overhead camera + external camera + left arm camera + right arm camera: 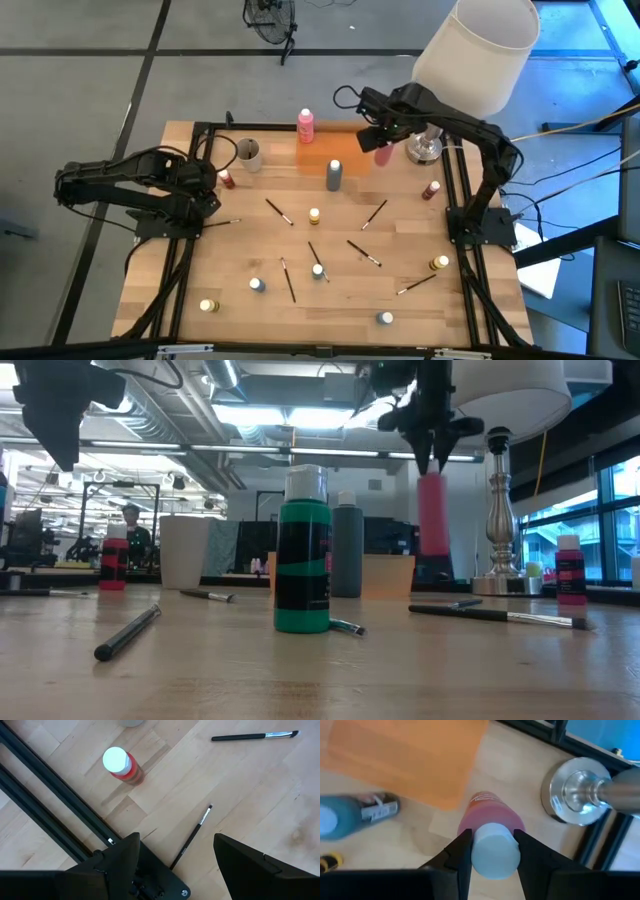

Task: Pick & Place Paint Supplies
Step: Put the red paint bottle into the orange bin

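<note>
Right claw (492,851): clamped on white cap of pink bottle (383,152), held clear of bench (330,300).
Bottle axis: upright, hanging straight below claw.
Relation to orange tray (335,152): bottle just beside its right edge, near lamp base (424,149).
Nearer arm: right.
Left claw (175,862): wide, empty, over thin brush (192,836) by left frame.
Look: translucent pink body, white cap.

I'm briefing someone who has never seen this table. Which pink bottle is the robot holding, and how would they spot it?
Start at the lamp at the table's far right corner. Beside its silver base, by the flat orange tray, the right gripper grips a pink bottle by its white cap, lifted off the table. The other pink bottle stands free at the far edge, and the grey bottle stands just in front of the tray.
</note>
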